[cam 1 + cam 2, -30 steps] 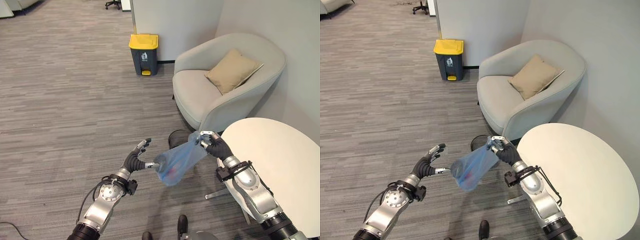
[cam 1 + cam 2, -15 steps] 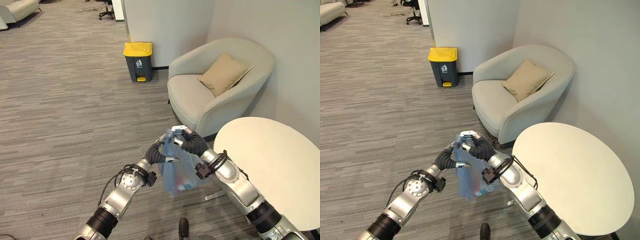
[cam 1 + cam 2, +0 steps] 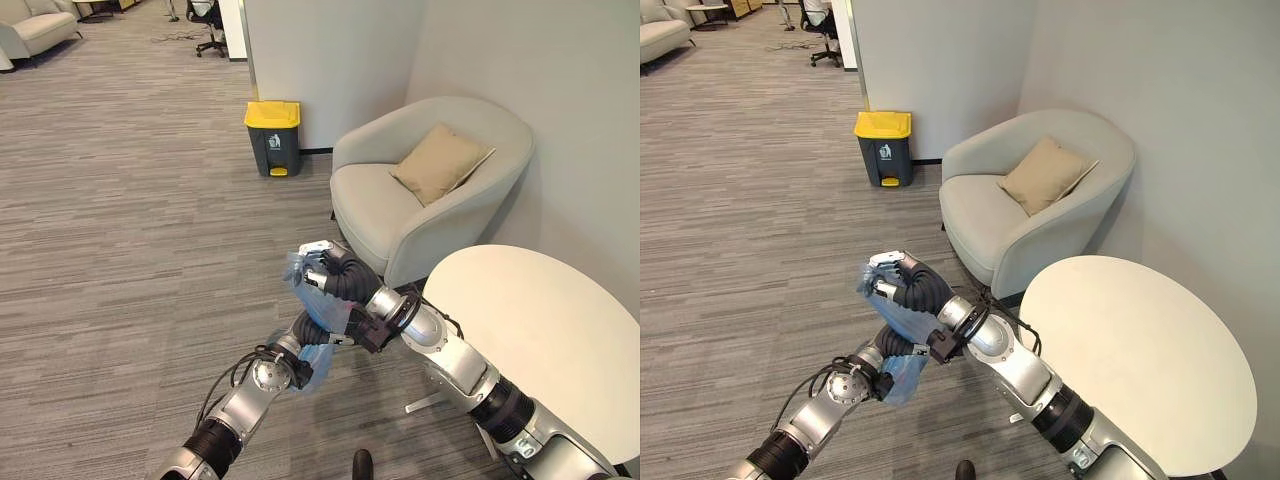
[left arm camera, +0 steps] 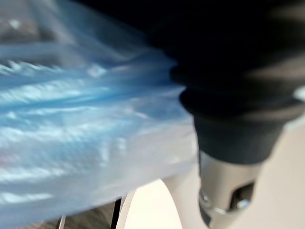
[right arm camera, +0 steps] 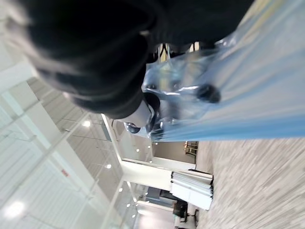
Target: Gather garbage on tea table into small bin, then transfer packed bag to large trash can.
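Observation:
A translucent blue garbage bag [image 3: 322,312] hangs in the air over the carpet, bunched at its top. My right hand [image 3: 335,275] is shut on the bunched top, with crumpled plastic showing past its fingers [image 5: 205,93]. My left hand [image 3: 883,345] sits just under the right wrist, pressed against the bag's side [image 4: 71,119]; its grip is hidden by the plastic. The bag's bottom [image 3: 902,378] sags beside the left wrist. The large grey trash can with a yellow lid [image 3: 272,136] stands far ahead by the wall. The white round tea table [image 3: 545,335] is at my right.
A light grey armchair [image 3: 385,205] with a tan cushion [image 3: 441,162] stands between the table and the trash can. A white wall corner [image 3: 300,50] rises behind the can. Open grey carpet [image 3: 120,230] stretches to the left and ahead.
The left hand went from open and apart to against the bag. The right hand carried the bag's top up and leftwards, over the left hand. The camera has shifted too.

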